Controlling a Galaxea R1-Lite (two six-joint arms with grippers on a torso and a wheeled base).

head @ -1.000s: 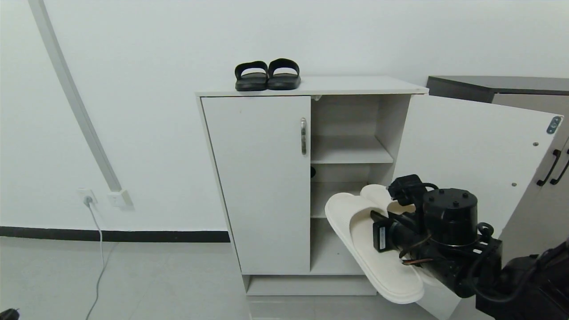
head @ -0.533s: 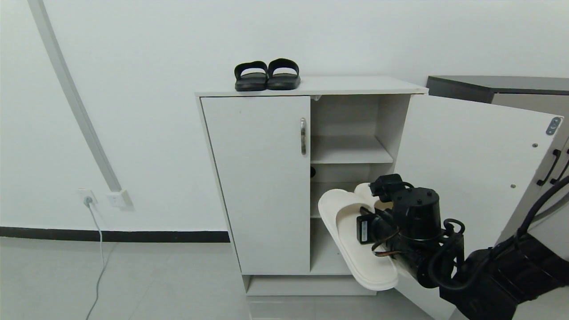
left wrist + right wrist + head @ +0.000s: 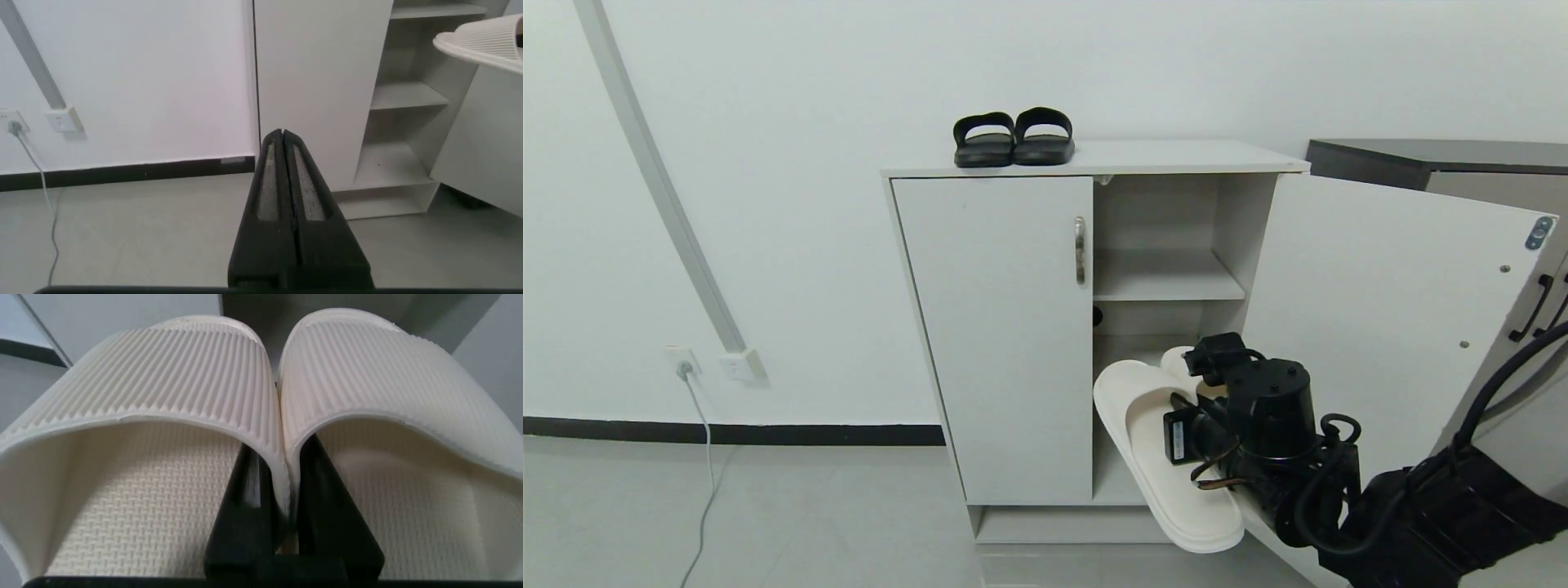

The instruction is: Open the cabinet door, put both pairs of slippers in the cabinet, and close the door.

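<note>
ribbed matt foam white slippers (image 3: 188, 392), smooth matt cabinet door (image 3: 996, 327), shiny metal handle (image 3: 1080, 250), matt black slippers (image 3: 1013, 140)

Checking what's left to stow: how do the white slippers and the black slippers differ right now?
The white slippers are cream with ribbed straps; the black slippers are all black. The white slippers are pinched in the right gripper, tilted, before the open cabinet; the black slippers sit flat on its top. Both are side-by-side pairs, and neither rests on a shelf yet.
</note>
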